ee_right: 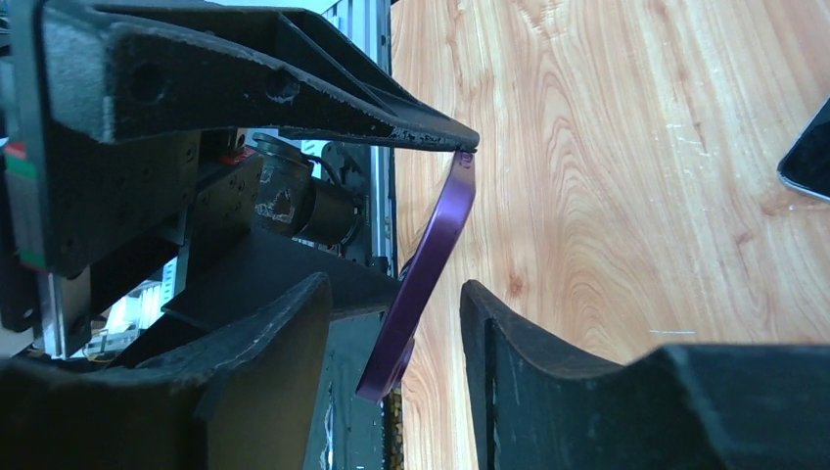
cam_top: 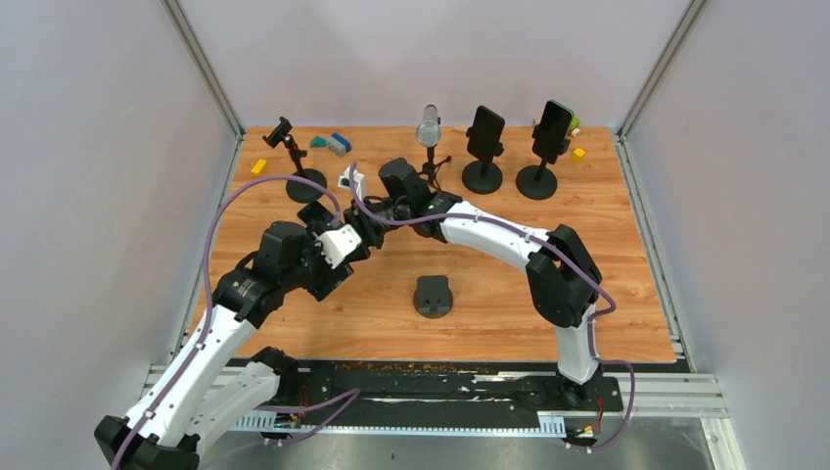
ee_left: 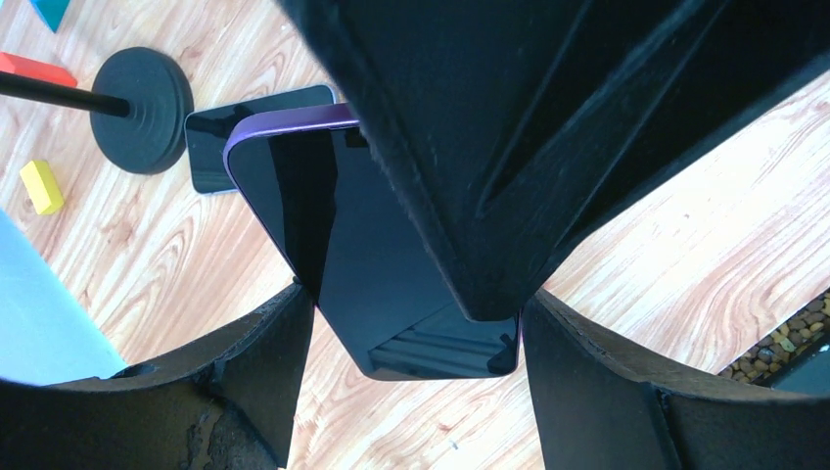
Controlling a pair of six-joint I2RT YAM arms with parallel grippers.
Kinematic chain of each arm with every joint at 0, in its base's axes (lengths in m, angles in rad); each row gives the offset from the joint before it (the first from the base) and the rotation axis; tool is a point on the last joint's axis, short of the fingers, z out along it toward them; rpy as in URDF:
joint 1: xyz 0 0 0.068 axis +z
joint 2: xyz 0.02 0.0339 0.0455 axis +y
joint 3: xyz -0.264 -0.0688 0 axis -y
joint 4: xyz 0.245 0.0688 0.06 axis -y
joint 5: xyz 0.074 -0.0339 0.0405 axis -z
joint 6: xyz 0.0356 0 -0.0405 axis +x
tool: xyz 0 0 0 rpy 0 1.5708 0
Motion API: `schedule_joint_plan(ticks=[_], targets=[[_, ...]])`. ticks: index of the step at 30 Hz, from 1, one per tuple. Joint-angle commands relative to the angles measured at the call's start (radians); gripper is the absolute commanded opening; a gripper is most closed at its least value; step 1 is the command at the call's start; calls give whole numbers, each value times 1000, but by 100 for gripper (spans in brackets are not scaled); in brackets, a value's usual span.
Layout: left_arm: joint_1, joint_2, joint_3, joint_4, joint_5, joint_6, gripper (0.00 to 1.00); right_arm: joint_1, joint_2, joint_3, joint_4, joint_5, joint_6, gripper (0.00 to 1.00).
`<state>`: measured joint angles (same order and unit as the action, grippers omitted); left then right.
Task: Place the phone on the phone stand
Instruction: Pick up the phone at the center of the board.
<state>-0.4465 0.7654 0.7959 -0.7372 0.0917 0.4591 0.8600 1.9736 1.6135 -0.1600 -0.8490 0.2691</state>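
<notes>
Gripping the purple phone point(ee_left: 391, 274) across its width in the left gripper point(ee_left: 416, 299), both fingers pressing on its long edges, and holding it up off the tabletop point(cam_top: 587, 294) near the middle. Straddling the phone's thin edge with the right gripper point(ee_right: 395, 284), jaws partly apart and not clamping, with bare wood showing between the phone and one finger. Sitting well apart toward the near edge: the low phone stand point(cam_top: 433, 297). Lying flat beside a round stand base point(ee_left: 147, 108): a second phone point(ee_left: 220, 147).
</notes>
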Motion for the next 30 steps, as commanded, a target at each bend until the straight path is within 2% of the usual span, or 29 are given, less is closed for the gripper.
schedule_joint_plan(ticks=[1, 5, 12, 18, 20, 21, 22, 23, 25, 30], targets=[[-20, 3, 30, 53, -42, 16, 0, 16, 23, 60, 10, -23, 35, 49], [-37, 12, 31, 58, -66, 13, 0, 17, 38, 75, 9, -29, 51, 39], [-57, 25, 24, 69, -89, 6, 0, 19, 42, 85, 10, -41, 61, 0], [-62, 27, 22, 68, -87, 2, 1, 19, 20, 72, 8, -27, 45, 0], [-63, 24, 28, 56, -72, -3, 14, 19, 10, 65, 3, -18, 29, 0], [-63, 22, 34, 51, -66, -6, 25, 20, 5, 65, -6, -10, 17, 0], [-63, 18, 39, 41, -55, -7, 30, 20, -1, 63, -15, 0, 1, 0], [-63, 14, 46, 36, -44, -8, 39, 19, -10, 61, -27, 11, -18, 0], [-63, -1, 60, 19, -39, -8, 50, 17, -29, 52, -52, 36, -62, 0], [-63, -61, 98, -27, -29, -7, 69, 13, -98, 16, -104, 92, -177, 0]])
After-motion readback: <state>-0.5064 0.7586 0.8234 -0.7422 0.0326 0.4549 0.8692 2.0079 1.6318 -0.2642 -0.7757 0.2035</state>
